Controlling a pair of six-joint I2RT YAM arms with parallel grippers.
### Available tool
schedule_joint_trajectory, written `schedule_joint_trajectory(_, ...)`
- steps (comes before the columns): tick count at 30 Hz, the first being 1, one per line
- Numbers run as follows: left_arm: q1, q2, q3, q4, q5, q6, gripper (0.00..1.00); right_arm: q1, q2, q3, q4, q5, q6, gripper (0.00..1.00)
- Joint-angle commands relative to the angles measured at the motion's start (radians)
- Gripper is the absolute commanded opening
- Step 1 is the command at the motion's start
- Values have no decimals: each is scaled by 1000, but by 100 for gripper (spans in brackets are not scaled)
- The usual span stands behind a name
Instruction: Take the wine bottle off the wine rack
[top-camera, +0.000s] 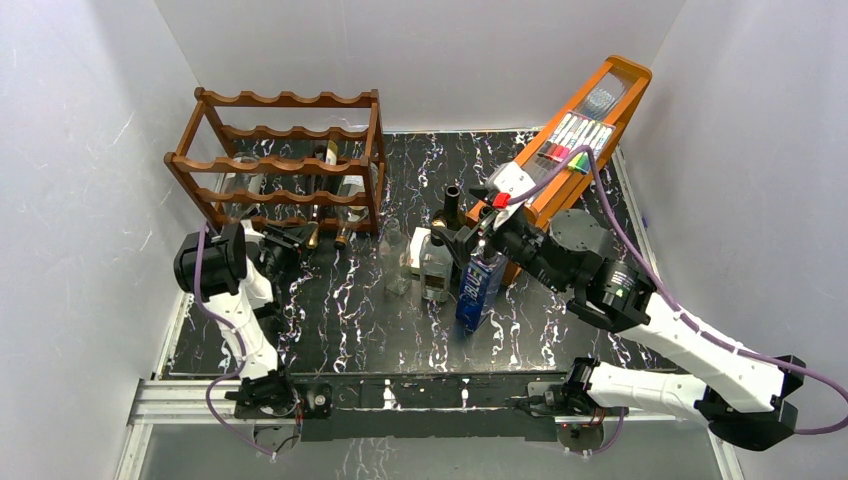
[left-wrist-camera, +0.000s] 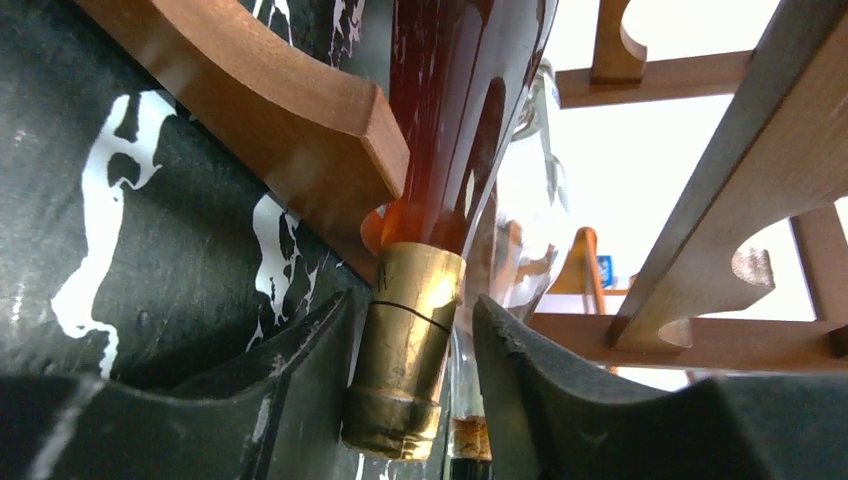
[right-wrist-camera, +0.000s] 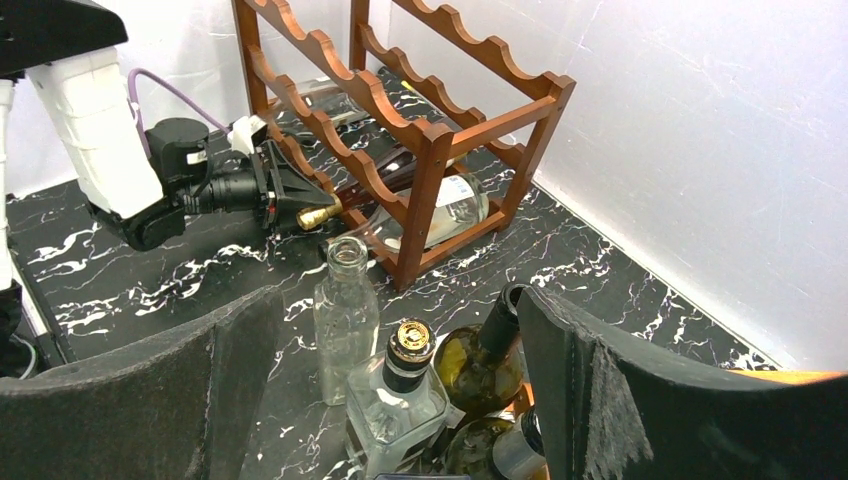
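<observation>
The wine bottle (top-camera: 325, 214) is dark red glass with a gold foil cap (left-wrist-camera: 405, 350). It lies neck-out in the lowest tier of the reddish-brown wine rack (top-camera: 285, 100). My left gripper (left-wrist-camera: 412, 305) is low at the rack's front, with its fingers on either side of the gold cap. The left finger (left-wrist-camera: 300, 370) sits against the foil, while a gap still shows between the cap and the right finger (left-wrist-camera: 540, 380). In the right wrist view, the same gripper (right-wrist-camera: 300, 205) meets the gold cap (right-wrist-camera: 318, 213). My right gripper (right-wrist-camera: 400, 300) hangs wide open above the standing bottles, holding nothing.
A clear bottle (right-wrist-camera: 455, 200) lies in the rack beside the wine bottle. Mid-table stand a tall clear bottle (top-camera: 398, 262), a square clear bottle (top-camera: 432, 262), green bottles (right-wrist-camera: 480, 365) and a blue box (top-camera: 480, 285). A slanted orange tray stand (top-camera: 590, 120) holds markers. White walls enclose the table.
</observation>
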Motion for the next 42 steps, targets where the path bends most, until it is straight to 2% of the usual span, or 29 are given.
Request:
schedule_joint_trajectory(1,1,82,-9,60,-29,32,40,-3,-41,21,42,2,-3,98)
schedule_joint_trajectory(3,2,79,-22,60,-32,24,32,-1,-45,18,44,1,-1,98)
schedule_joint_trajectory(4,10,78,-54,65,-41,-5,20,-2,-45,16,43,-5,4,98)
schedule_joint_trajectory(11,32,25,-145,126,-42,-59,1,-1,-36,19,36,-2,2,98)
schedule_joint_trajectory(20,109,-87,-237,121,1,-90,0,-2,-17,19,42,-10,-4,98)
schedule_joint_trajectory(24,120,-112,-266,56,12,-55,0,0,-17,13,47,-10,-5,98)
schedule_joint_trajectory(25,120,-118,-268,45,14,-43,2,-1,-17,14,46,-11,-5,98)
schedule_joint_trajectory(28,120,-115,-251,-5,17,-14,22,-2,-18,16,45,-10,-6,98)
schedule_joint_trajectory(32,120,-69,-209,-22,23,-8,40,-1,-18,13,54,-11,-11,98)
schedule_joint_trajectory(36,97,-76,-166,-49,38,37,50,-1,-13,16,59,-20,-11,98)
schedule_joint_trajectory(42,64,-123,-151,-63,34,85,56,-2,-17,15,61,-20,-13,98)
